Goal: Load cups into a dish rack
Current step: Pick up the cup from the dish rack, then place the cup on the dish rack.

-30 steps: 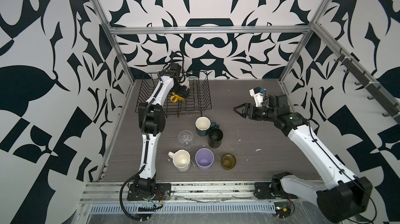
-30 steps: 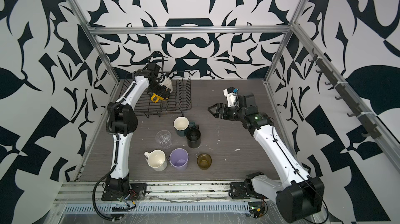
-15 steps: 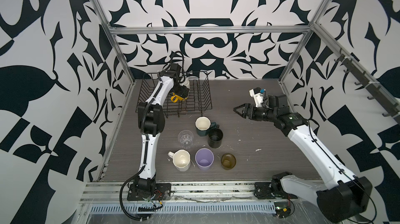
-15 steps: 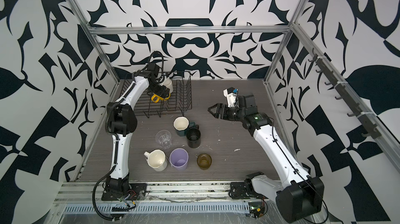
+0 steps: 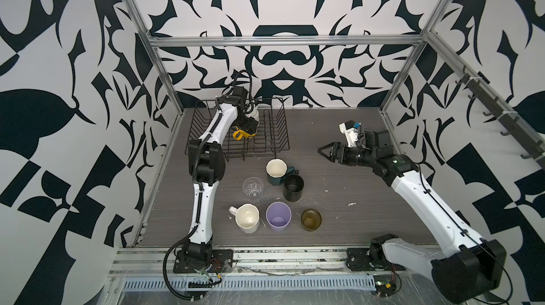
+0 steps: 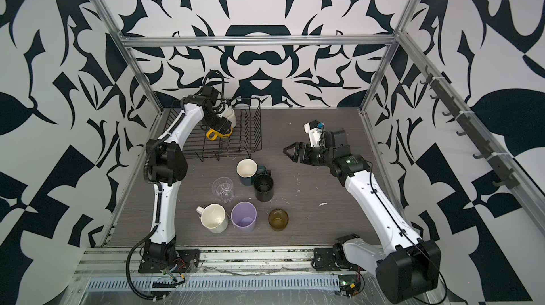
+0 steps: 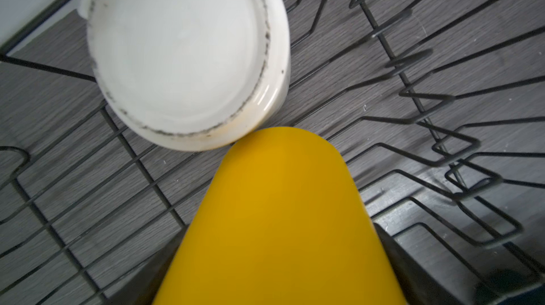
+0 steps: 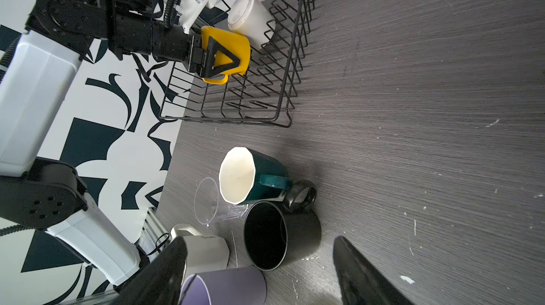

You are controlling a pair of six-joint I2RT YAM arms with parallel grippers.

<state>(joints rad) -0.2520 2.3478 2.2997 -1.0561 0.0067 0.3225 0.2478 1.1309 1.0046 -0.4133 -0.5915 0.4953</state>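
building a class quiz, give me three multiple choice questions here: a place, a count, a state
1. Where is the white mug? A on a wall hook, B in the rack, C in a sink
2. How many cups stand on the table? A four, B eight, C six
3. The right gripper is: A open, empty, B shut on a cup, C hidden
Answers: B, base up beside the yellow mug; C, clear glass, amber glass, green mug, black mug, cream mug, lilac tumbler; A, fingers spread, nothing between.
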